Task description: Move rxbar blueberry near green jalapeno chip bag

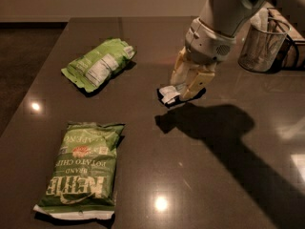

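Gripper: the gripper (184, 91) hangs off the pale arm (224, 8), which comes in from 1 o'clock. It sits just right of the picture's middle, low over the table (157, 175).
Fingers: the two cream-coloured fingers (196, 82) point down and toward 7 o'clock. They stand close together and pinch the bar around its middle.
Rxbar blueberry: the rxbar blueberry (167, 95) is a small, flat, dark-wrapped bar with a white label panel facing up. It sticks out from between the fingertips toward 8 and 2 o'clock. Both its ends show; the middle is hidden by the fingers. It is held clear of the table.
Green jalapeno chip bag: the green jalapeno chip bag (82, 173) lies flat at 7 o'clock in the view, well apart from the bar. Its big white "KETTLE" lettering reads upside down. A red-orange emblem sits above the lettering and the white edge is nearest the camera.
Paler green bag: the paler green bag (97, 65) lies at 10 o'clock, tilted, with a white nutrition-label panel showing. It is well apart from the bar and from the larger bag.
Wire mesh cup: the wire mesh cup (261, 46) stands upright at 2 o'clock, beside the arm.
Shadow: the arm's shadow (214, 123) falls on the table from just below the gripper toward 5 o'clock.
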`<state>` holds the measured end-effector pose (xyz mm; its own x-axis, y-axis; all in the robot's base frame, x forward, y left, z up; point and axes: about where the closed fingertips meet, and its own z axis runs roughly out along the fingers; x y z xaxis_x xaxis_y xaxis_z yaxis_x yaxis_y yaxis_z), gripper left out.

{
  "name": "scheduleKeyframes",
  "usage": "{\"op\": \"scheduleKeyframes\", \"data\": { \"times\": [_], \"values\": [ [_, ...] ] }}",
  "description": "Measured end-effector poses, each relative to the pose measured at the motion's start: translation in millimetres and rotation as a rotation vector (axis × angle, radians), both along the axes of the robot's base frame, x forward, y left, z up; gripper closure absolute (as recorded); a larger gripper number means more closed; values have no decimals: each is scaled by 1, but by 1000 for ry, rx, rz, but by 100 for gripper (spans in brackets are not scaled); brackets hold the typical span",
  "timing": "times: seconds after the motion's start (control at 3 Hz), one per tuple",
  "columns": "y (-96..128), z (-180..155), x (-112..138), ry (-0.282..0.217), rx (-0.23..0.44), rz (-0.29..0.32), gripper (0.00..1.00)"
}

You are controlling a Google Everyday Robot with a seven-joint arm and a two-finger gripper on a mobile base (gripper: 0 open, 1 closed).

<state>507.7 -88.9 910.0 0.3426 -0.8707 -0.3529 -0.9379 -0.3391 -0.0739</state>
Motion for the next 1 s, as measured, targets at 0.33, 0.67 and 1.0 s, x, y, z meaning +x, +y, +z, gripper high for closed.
{"op": "scheduleKeyframes", "data": {
  "times": [0.33, 0.67, 1.0],
  "values": [
    [33, 6, -40, 37, 60, 37, 100],
    [53, -1, -68, 56, 80, 42, 100],
    [69, -11, -92, 64, 93, 48, 100]
  ]
}}
